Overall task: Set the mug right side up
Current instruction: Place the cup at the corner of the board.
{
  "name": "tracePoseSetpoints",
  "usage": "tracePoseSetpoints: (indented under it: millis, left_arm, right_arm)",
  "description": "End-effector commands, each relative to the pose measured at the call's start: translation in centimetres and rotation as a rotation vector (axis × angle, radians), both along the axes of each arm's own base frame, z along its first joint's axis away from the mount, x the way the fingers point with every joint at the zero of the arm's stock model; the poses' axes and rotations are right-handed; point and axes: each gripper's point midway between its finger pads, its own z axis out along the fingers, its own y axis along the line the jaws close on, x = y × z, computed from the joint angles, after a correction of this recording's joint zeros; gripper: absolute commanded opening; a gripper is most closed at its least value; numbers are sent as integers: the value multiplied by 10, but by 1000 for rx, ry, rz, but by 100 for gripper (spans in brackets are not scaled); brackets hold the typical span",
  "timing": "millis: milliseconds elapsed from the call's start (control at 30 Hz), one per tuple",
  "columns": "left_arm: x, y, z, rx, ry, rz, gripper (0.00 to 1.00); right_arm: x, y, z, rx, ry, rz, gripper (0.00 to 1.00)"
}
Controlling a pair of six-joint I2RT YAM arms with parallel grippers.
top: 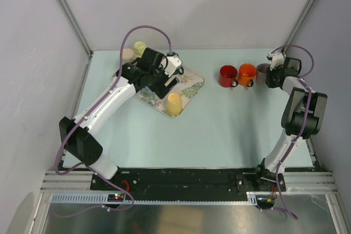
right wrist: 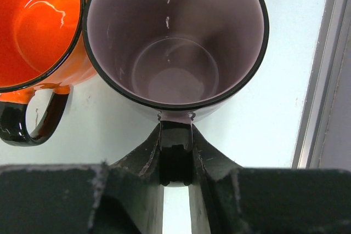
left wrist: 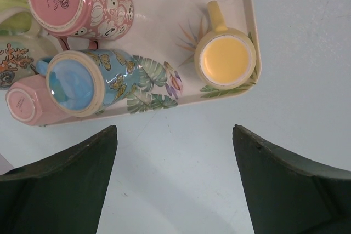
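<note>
A mauve mug (right wrist: 175, 53) with a black rim stands upright on the table, mouth up and empty. It is at the far right in the top view (top: 262, 69). My right gripper (right wrist: 175, 130) is shut on the mug's handle (right wrist: 175, 154), and shows in the top view (top: 272, 73). My left gripper (left wrist: 174, 130) is open and empty above bare table just off the near edge of a floral tray (left wrist: 164, 20). In the top view the left gripper (top: 170, 83) hangs over the tray (top: 193, 84).
On the tray are an upside-down yellow mug (left wrist: 226, 61), a blue butterfly mug (left wrist: 82, 80) on its side, a pink patterned mug (left wrist: 71, 1) base towards me, a small pink mug (left wrist: 24, 105) and a green one (left wrist: 13, 20). An orange mug (right wrist: 33, 26) and a red mug (top: 227, 75) stand left of the mauve mug. The table's metal edge (right wrist: 323, 80) is close on the right.
</note>
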Motion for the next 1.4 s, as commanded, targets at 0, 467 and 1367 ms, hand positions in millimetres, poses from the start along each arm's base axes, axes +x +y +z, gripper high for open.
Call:
tracePoseSetpoints:
  millis: [0, 467, 1367]
  left_arm:
    - [8, -4, 16, -4, -53, -14, 89]
    - [11, -6, 11, 1, -41, -9, 89]
    - [42, 45, -10, 53, -13, 255, 96]
  right_arm:
    - [16, 2, 14, -33, -64, 7, 18]
    - [9, -1, 3, -32, -43, -31, 31]
    - [-43, 219, 132, 167, -229, 594, 72]
